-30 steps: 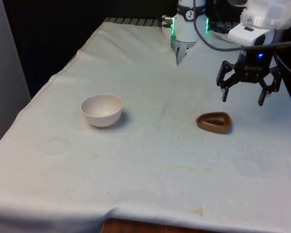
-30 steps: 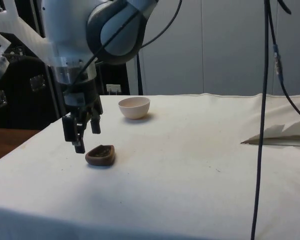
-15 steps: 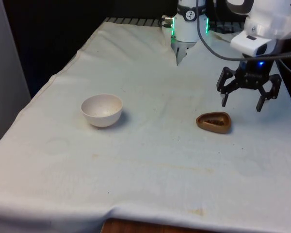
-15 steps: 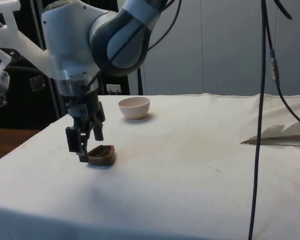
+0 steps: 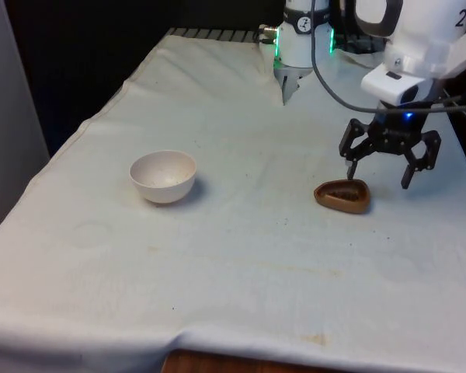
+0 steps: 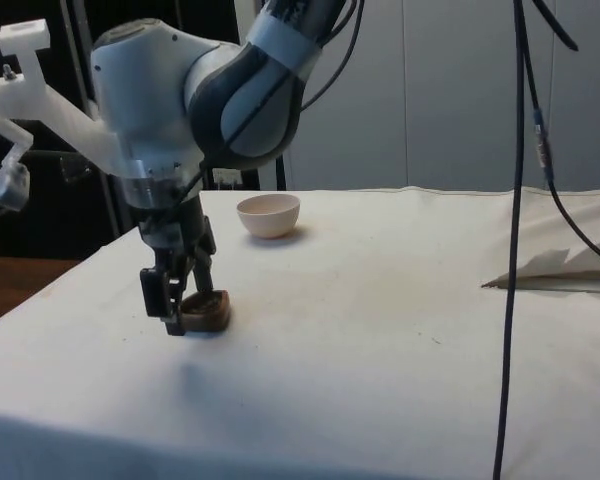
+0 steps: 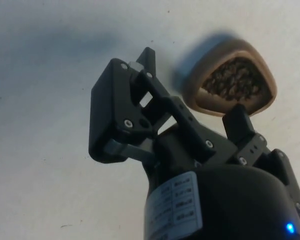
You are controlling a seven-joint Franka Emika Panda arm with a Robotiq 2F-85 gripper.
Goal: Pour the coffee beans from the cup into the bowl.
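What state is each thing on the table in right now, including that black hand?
cup: upright on the cloth, partly filled with coffee beans, not gripped.
bowl: upright, looks empty, far from the cup toward the front view's left.
hand: open, low beside the cup with one fingertip at its rim, holding nothing.
white cloth: lying flat, lightly stained near the front edge.

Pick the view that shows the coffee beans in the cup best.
The wrist view: it looks down into the cup at the coffee beans. The front view shows a dark patch inside the cup; the side view shows its wall.
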